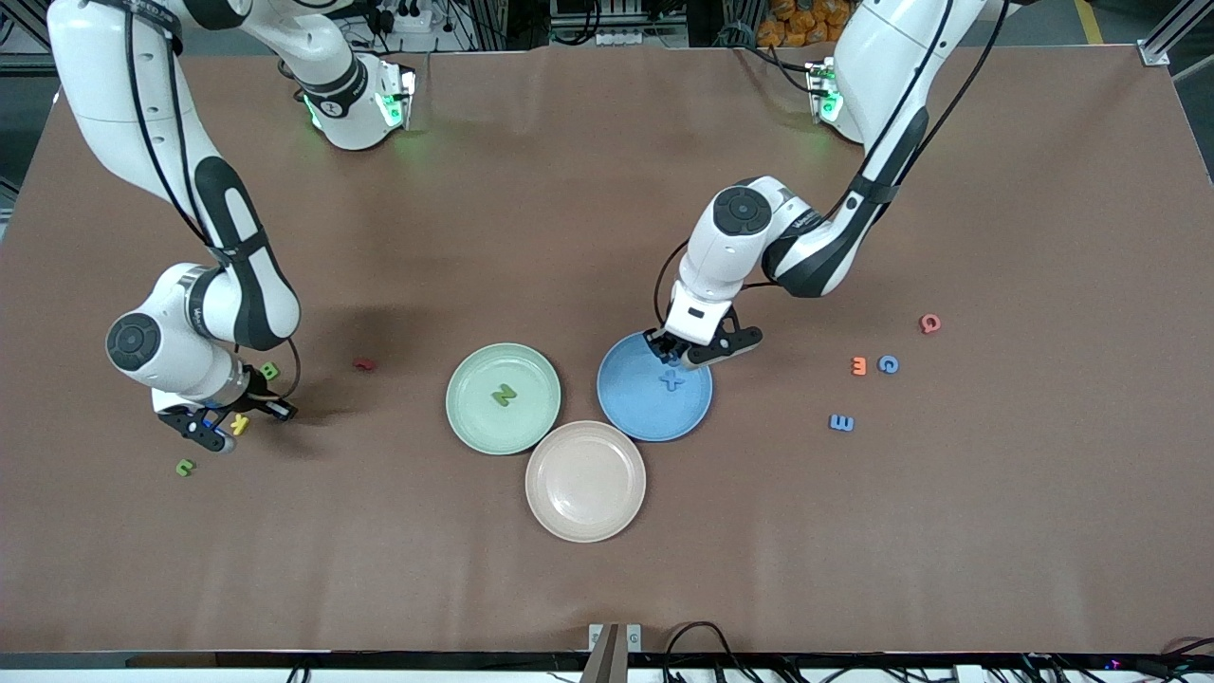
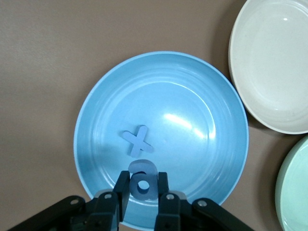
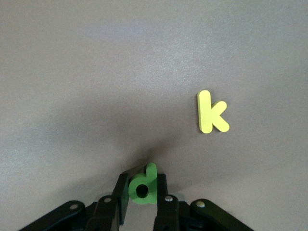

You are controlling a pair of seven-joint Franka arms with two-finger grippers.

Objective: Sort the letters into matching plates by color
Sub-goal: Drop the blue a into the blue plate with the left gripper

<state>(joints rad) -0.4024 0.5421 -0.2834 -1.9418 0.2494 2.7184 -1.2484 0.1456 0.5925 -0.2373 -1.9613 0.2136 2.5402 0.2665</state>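
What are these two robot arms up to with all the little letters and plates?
They are sorting toy letters by colour. The left gripper is shut on a blue letter over the blue plate, where a blue x already lies. The right gripper is shut on a green letter at its end of the table, beside a yellow k. The green plate holds one green letter; the beige plate holds none.

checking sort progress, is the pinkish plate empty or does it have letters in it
Empty: the pinkish plate shows only bare surface, while the green plate and blue plate each hold a letter.
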